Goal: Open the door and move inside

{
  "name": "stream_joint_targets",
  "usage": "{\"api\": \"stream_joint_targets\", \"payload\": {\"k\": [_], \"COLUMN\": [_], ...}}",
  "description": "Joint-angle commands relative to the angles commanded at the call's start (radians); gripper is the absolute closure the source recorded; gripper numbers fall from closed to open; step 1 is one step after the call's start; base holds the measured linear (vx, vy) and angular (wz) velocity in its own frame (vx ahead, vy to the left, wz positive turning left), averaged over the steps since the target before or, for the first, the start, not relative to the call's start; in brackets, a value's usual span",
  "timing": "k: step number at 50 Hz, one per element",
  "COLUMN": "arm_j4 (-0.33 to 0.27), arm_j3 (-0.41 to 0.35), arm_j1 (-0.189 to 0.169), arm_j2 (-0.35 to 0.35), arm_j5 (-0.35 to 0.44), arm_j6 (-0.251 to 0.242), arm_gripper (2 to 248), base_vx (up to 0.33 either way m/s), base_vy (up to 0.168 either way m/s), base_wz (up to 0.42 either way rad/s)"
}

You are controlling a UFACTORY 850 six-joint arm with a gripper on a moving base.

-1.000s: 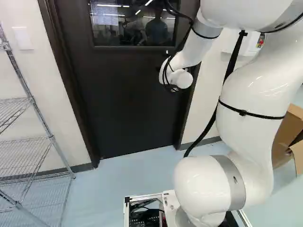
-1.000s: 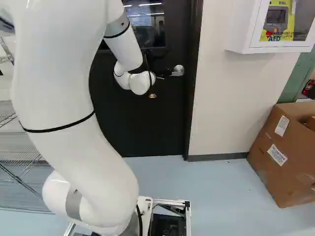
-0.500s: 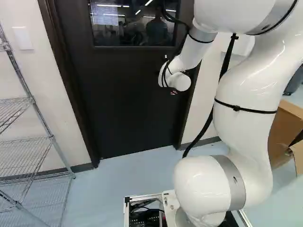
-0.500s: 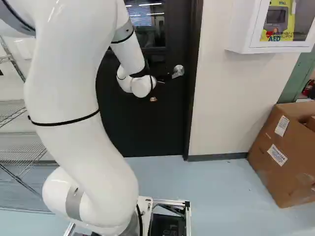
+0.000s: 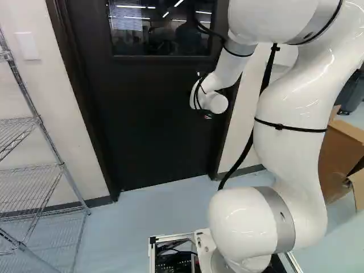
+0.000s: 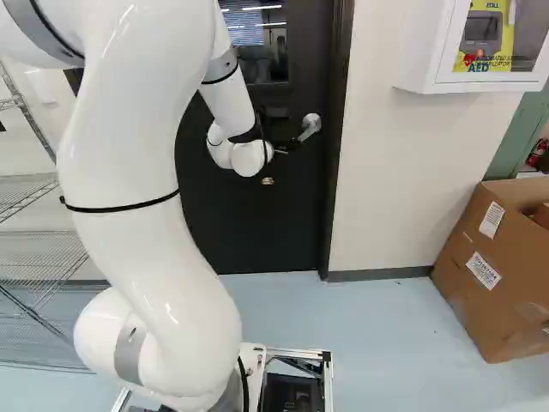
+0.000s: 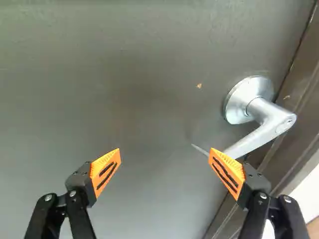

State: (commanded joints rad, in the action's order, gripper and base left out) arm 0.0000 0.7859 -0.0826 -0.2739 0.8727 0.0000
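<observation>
While holding one finger [image 7: 228, 173] by the tip of the door handle [image 7: 259, 137], has the tool [image 7: 165, 155] spread wide, probably just to push down, not grip.

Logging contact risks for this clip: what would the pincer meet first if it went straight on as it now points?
For the pincer, probably the handle: one finger overlaps its lever in the wrist view, though whether they touch is unclear. Between the fingers, the door lies ahead.
</observation>
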Motion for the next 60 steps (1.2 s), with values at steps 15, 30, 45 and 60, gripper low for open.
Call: {"api": "stream_joint_targets", "payload": {"k": [15,30,45,60], "arm_j4": [0.0,0.0,0.0,0.0], "arm_j3": [-0.006,-0.009,-0.009,-0.038], "arm_j1": [-0.001,-0.002,-0.002,-0.004], "arm_j2": [-0.027,-0.052,-0.056,-0.015], "arm_j5": [0.0,0.0,0.0,0.0], "arm_j6": [0.0,0.0,0.0,0.0], "arm_gripper": [3,3,3,3], "base_vx": [0.0,0.0,0.0,0.0], "base_vy": [0.0,0.0,0.0,0.0], "base_wz": [0.0,0.0,0.0,0.0]}}
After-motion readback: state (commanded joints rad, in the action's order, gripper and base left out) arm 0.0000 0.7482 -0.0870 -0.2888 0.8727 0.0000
